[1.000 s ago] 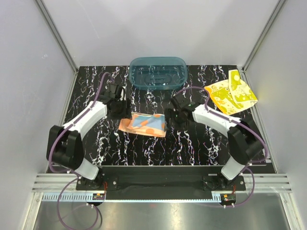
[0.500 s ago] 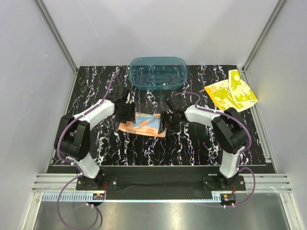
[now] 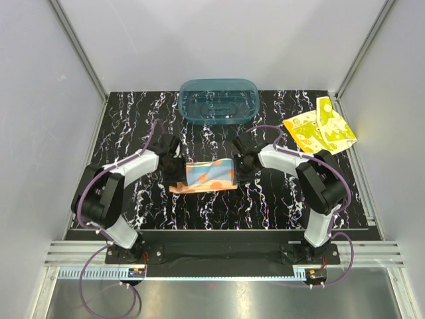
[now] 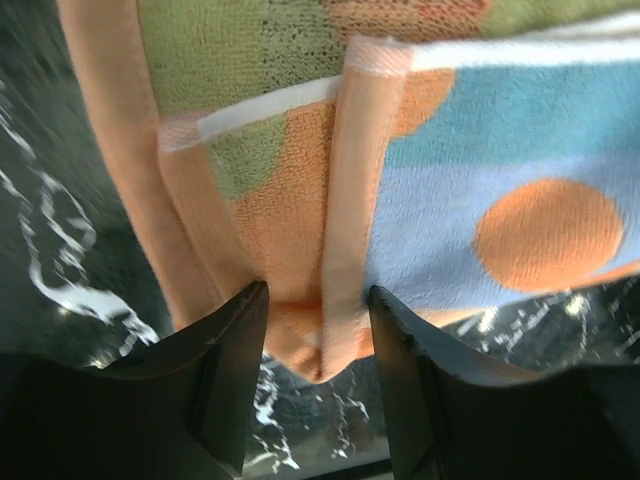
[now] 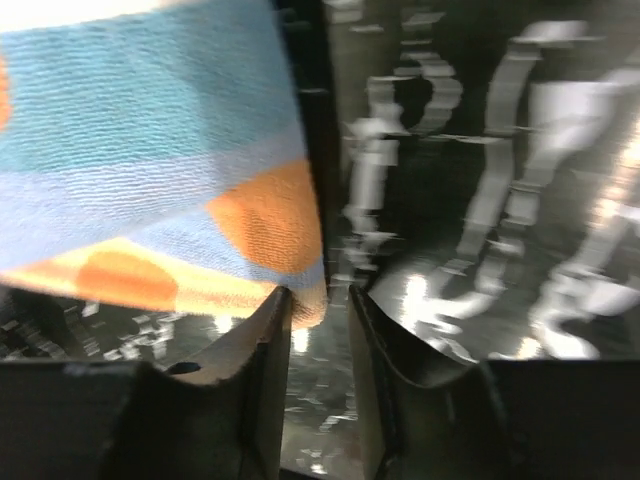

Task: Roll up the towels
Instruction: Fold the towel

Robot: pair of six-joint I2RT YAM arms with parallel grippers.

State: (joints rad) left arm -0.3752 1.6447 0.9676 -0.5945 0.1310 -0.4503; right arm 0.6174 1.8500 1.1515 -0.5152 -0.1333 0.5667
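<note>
The light blue and yellow towel with orange dots [image 3: 209, 174] lies mid-table, its far part low on the table. My left gripper [image 3: 178, 170] is at its left end and my right gripper [image 3: 238, 169] at its right end. In the left wrist view my gripper [image 4: 318, 290] is partly open around a folded orange-edged corner of the towel [image 4: 500, 150]. In the right wrist view my gripper [image 5: 318, 290] is slightly open at the towel's corner [image 5: 150, 150]. The bright yellow towel [image 3: 320, 131] lies flat at the far right, untouched.
A teal translucent tub [image 3: 218, 101] stands at the back centre, just beyond the dotted towel. The table top is black with white marbling [image 3: 265, 206]. Grey walls and metal frame posts close in the left, right and back sides.
Both grippers have closed in on the ends of the dotted towel. The towel has shifted slightly to the right, still on the table. The yellow towel has not moved.
</note>
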